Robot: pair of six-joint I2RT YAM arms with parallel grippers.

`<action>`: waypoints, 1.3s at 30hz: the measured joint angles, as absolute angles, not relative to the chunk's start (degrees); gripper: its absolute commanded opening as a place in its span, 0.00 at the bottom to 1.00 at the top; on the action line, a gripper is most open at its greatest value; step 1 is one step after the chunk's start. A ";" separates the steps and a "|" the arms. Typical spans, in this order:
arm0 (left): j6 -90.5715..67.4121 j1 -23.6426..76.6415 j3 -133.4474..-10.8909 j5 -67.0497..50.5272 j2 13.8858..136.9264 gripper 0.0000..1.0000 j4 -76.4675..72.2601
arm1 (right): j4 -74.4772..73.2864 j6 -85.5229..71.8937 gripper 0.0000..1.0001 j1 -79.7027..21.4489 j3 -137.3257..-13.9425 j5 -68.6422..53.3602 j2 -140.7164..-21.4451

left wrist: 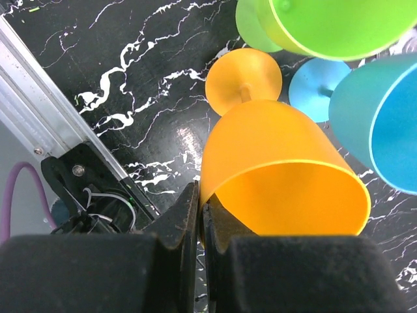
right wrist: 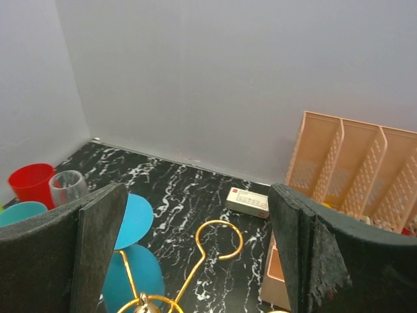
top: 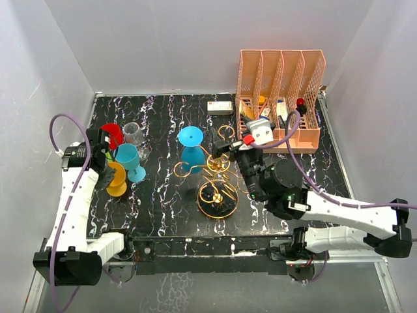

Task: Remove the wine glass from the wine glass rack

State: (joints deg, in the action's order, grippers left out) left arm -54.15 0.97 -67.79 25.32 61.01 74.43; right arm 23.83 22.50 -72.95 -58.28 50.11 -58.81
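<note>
Hanging bowl-down from a left-hand arm of the wine glass rack (top: 218, 163), the blue wine glass (top: 191, 149) is not off yet, so the main step is undone. The rack stands about mid-bench (top: 163, 208), a little toward the near edge. The right tool (right wrist: 195, 222) hovers over the rack's far side with its pads spread wide and nothing in them. In its wrist view a bare gold loop sits between the pads, and the blue glass is down-left, partly behind the left pad, not touched. My read is that it is at the approach stage. It has yet to shift left onto the glass, close on the stem or bowl, slide the foot out of the loop and set the glass down. The left tool (left wrist: 201, 199) is closed, its tips right at the rim of an orange glass (left wrist: 280, 169) by the bench's left edge; I can't tell whether it nips the wall. A teal glass (left wrist: 384, 124), a green glass (left wrist: 326, 26), a red cup (top: 112, 135) and a clear glass (top: 133, 133) are bunched around it at that edge, all off the rack. A peach file organizer (top: 280, 91) sits at the far right corner, with a small white box (top: 220, 106) at the far edge. The other rack arms look bare from above.
</note>
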 measured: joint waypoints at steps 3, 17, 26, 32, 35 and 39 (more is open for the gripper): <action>-52.62 -1.91 -67.79 23.92 61.84 0.00 73.47 | 24.47 23.53 0.98 -72.95 -60.62 53.98 -61.76; -50.63 -9.96 -67.94 20.01 63.64 0.00 73.41 | 27.81 26.28 0.99 -70.22 -64.66 59.24 -64.42; -46.00 -21.28 -66.98 17.26 65.30 0.00 70.81 | 8.91 14.61 0.98 -68.10 -72.53 50.37 -60.45; -44.12 -26.44 -65.01 14.59 66.17 0.00 68.73 | 3.49 13.34 0.98 -68.07 -73.82 49.93 -61.12; -44.07 -27.35 -64.75 13.85 66.35 0.11 67.96 | 1.91 13.32 0.98 -68.07 -73.73 49.15 -61.39; -44.60 -27.66 -64.71 13.52 66.30 0.38 67.46 | 1.69 13.30 0.98 -68.07 -73.60 48.05 -61.36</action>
State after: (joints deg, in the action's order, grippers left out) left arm -44.60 -27.66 -64.71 13.52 66.30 67.46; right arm 1.69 13.30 -68.07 -73.60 48.05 -61.36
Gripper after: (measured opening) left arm 0.195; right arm 0.984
